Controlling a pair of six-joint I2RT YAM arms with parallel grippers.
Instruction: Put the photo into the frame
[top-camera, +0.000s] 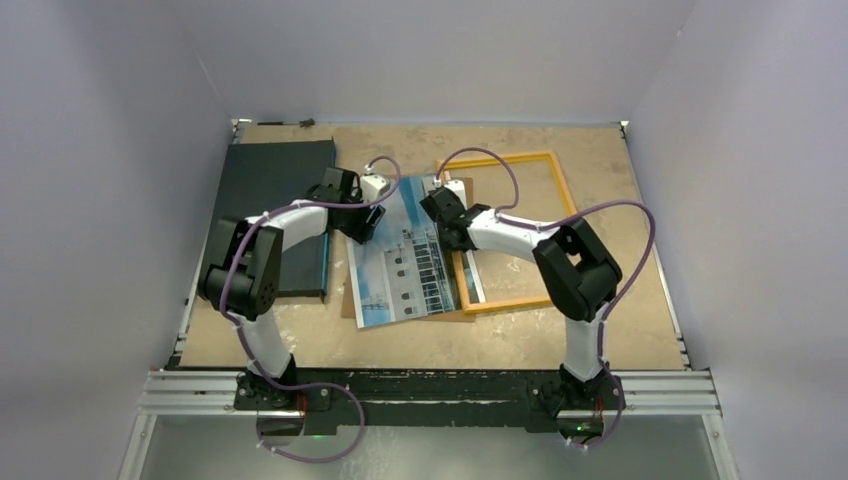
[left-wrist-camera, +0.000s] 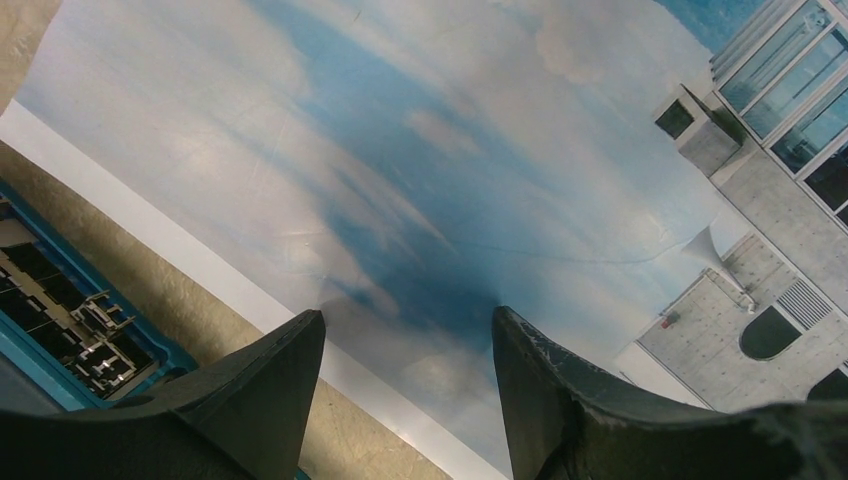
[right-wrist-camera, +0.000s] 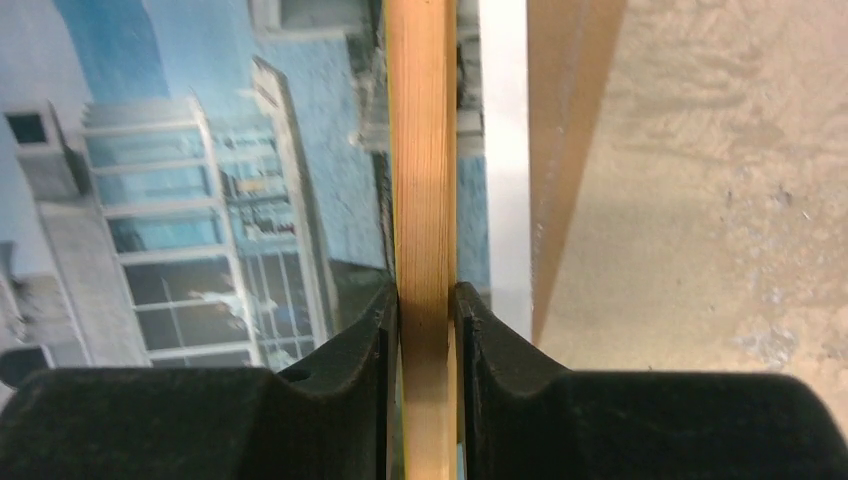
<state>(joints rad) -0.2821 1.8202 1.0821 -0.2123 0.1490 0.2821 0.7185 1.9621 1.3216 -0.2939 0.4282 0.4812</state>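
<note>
In the overhead view, the rectangular glossy photo of blue cloudy sky and a white-grey building lies face up and slightly skewed at the middle of the sandy-brown tabletop. The thin rectangular yellow-orange frame is set to its right, with the frame's left bar crossing over the photo's right margin. The left claw is placed over the photo's upper left corner. The right claw is placed at the photo's upper right, on that left bar. One photo, one frame and two claws are counted, along with one dark flat rectangular slab at the far left. One plain brown board is also counted, seen only as a sliver under the photo. The fingertips of both claws are hidden here by their own wrists.

In the left wrist view, the photo fills nearly the whole picture, and its building is cut off at the right edge. The left claw is held just above the sky part, its two dark fingers well apart with nothing gripped between them. Contact with the print cannot be told. A blue-edged dark shape at the lower left is cut off, and it may be the slab's edge.

In the right wrist view, the right claw is closed on the wood-toned bar of the frame, with a finger pressed to each side. The photo is seen left of the bar, and its white border is seen just right of it. The bare tabletop lies beyond that. The rest of the frame is out of this picture.
</note>
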